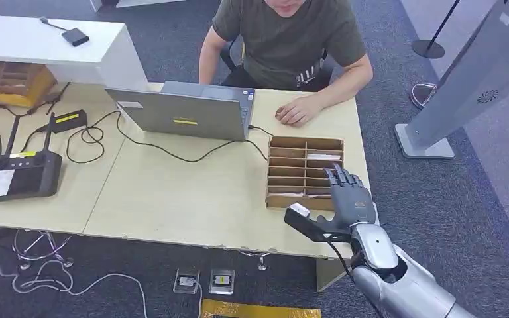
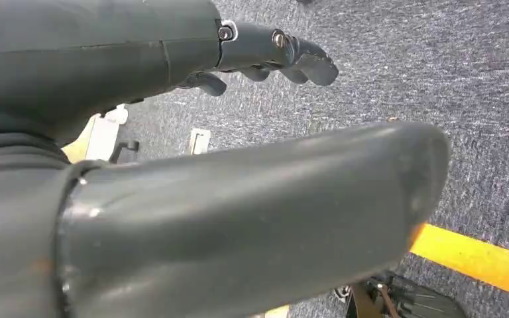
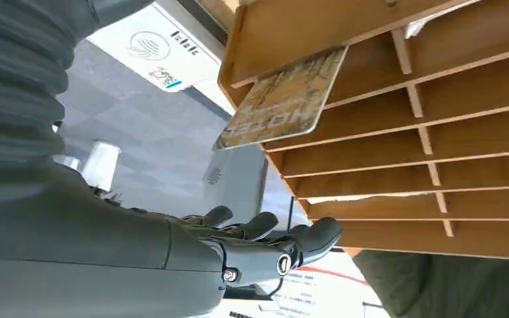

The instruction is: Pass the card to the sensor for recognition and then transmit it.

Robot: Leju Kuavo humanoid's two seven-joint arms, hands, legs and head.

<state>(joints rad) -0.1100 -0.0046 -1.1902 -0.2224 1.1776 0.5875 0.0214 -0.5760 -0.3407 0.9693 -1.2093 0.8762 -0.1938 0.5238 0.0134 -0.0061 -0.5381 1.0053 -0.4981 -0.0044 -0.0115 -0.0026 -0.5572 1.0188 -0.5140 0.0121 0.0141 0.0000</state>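
A wooden slotted rack (image 1: 305, 171) stands at the right end of the light wooden table (image 1: 172, 199). In the right wrist view a patterned card (image 3: 282, 99) sticks out of one slot of the rack (image 3: 404, 165). My right hand (image 1: 348, 199) hovers over the rack's near right corner, fingers apart and thumb stretched to the left, holding nothing; its fingertips (image 3: 272, 238) stay clear of the card. My left hand (image 2: 139, 59) hangs over the carpet, fingers extended and empty. A black box with a white label (image 1: 23, 173) sits at the table's left end.
A person (image 1: 285, 40) sits across the table, one hand (image 1: 298, 111) resting just behind the rack, beside a grey laptop (image 1: 189, 109). Cables (image 1: 172, 149) trail over the tabletop. A grey kiosk (image 1: 470, 86) and a stanchion base (image 1: 427, 46) stand to the right.
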